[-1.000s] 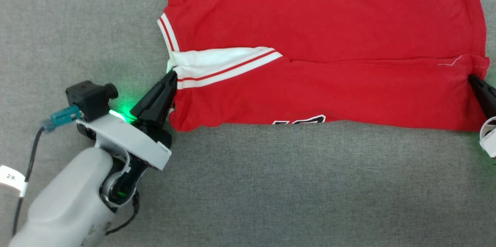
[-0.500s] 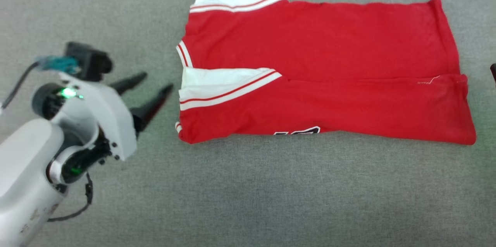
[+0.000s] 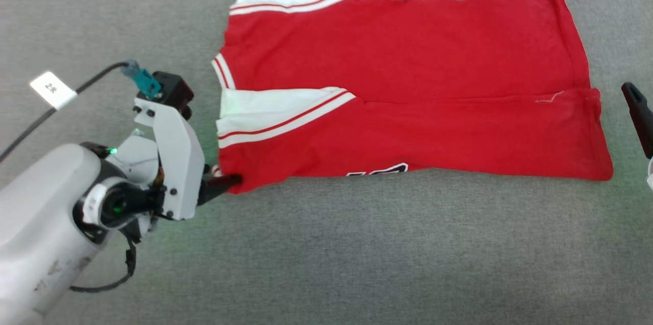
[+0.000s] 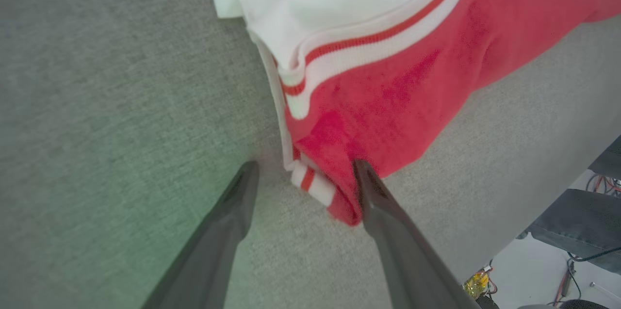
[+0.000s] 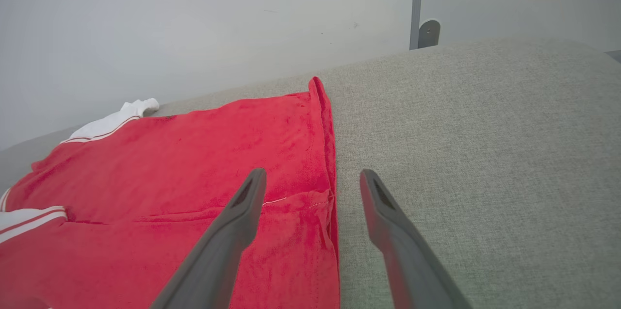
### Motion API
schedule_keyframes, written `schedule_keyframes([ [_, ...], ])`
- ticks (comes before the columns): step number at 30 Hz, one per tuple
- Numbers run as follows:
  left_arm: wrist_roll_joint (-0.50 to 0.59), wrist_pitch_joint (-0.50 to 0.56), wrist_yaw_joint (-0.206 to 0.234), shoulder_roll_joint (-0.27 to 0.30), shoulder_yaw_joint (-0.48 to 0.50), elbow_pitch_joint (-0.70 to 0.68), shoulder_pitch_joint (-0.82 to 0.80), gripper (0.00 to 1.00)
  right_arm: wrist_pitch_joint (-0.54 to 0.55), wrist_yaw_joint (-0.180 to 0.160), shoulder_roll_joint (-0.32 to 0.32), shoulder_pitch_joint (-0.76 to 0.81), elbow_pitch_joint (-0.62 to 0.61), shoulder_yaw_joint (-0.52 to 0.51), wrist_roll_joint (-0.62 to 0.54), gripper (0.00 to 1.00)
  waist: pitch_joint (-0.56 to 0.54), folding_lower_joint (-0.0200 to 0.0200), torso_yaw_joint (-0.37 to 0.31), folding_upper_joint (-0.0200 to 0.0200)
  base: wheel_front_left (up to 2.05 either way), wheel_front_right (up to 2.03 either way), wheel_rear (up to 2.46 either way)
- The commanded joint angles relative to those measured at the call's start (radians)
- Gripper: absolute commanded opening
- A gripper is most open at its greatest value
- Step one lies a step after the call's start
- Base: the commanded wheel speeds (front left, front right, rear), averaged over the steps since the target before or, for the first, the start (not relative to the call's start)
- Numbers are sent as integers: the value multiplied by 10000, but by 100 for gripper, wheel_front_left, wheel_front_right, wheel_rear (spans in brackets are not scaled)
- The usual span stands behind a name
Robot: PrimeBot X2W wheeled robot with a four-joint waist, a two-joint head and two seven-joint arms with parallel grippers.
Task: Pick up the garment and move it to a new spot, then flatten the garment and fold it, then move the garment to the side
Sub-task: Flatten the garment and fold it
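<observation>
Left gripper (image 4: pixel 305 166) spread, straddling near-left corner of garment (image 3: pixel 408 59) by striped armhole trim; right gripper (image 5: pixel 313 173) spread near hem. Risk of pinching only top layer, dragging fold open.

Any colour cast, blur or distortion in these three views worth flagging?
Head view: sharp; faint green glow on the grey surface around the left arm. Left wrist view: green tint lower left, shirt slightly soft. Right wrist view: even light, no glare.
</observation>
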Motion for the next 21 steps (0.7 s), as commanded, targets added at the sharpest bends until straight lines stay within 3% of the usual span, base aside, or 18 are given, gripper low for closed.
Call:
schedule_keyframes([
  [1,-63,156,39,-28,-12,278,-181,100,-50,-10,30,-143,-37,13,18,100,384,0,-366,0,0,0,0],
  [6,-314,138,-87,-256,42,803,-99,99,-23,-10,22,-174,-38,81,61,100,571,0,-540,0,0,0,0],
  [9,-399,99,-264,-376,-18,1035,3,0,61,-10,-93,-160,-85,180,43,100,631,0,-603,0,0,0,0],
  [15,-483,75,-537,-512,-57,1175,92,0,849,-10,-853,-247,-506,1022,-189,100,594,0,-560,0,0,0,0],
  [21,-426,-59,-773,-682,-70,1158,-2,0,3426,-10,-1806,-433,-814,2069,125,100,578,0,-369,0,0,0,0],
])
